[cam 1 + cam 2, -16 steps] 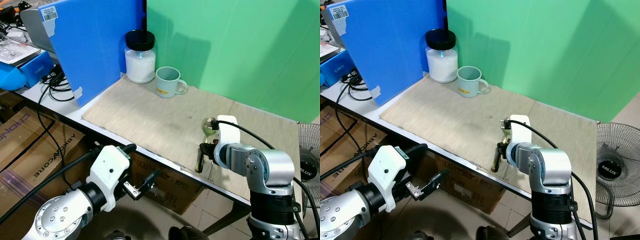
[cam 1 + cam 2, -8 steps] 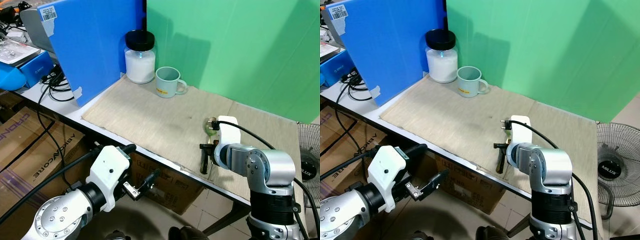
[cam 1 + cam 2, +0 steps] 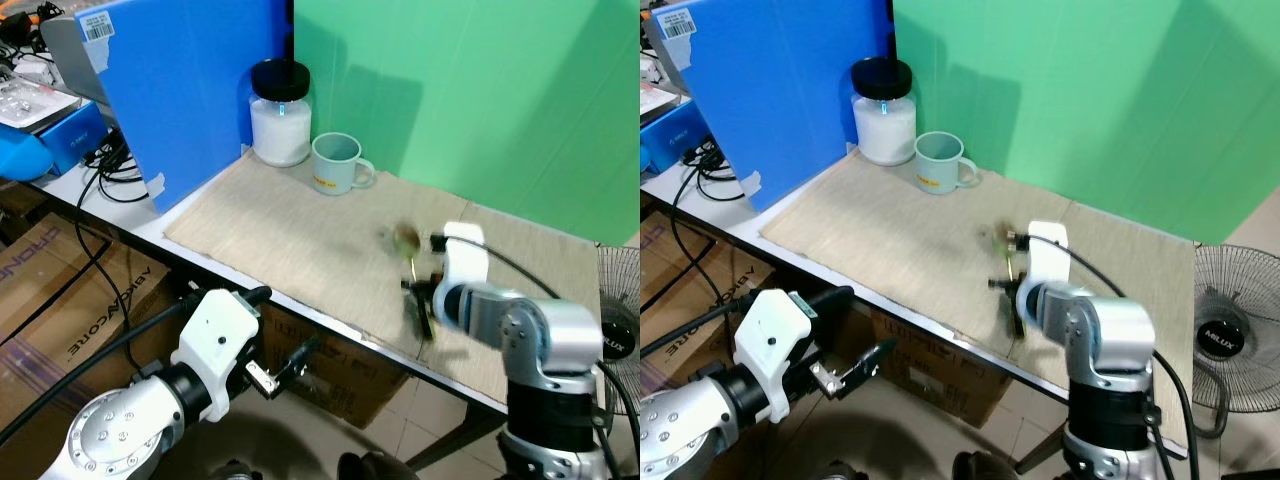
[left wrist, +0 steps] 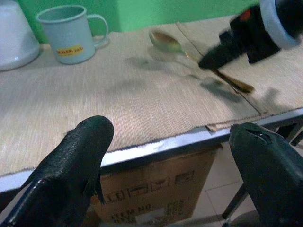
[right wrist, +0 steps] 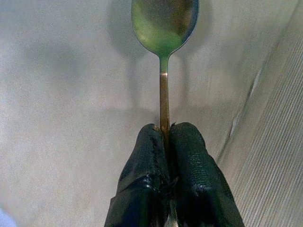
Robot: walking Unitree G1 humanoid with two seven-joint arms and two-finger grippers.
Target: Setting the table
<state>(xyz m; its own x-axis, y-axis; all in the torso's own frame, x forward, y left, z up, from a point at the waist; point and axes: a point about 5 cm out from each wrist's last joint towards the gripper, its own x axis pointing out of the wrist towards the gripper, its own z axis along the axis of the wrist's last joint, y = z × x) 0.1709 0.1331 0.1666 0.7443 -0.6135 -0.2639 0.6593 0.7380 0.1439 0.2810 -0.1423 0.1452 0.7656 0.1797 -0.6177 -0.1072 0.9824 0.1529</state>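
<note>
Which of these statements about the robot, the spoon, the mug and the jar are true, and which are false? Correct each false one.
1. The right end effector is shut on the spoon by its handle. True.
2. The mug lies on its side. False: it stands upright on the beige mat.
3. The jar has a black lid and stands beside the mug. True.
4. The left end effector holds the mug. False: it is open, just off the table's front edge.
5. The spoon sits inside the mug. False: it is held above the mat.
</note>
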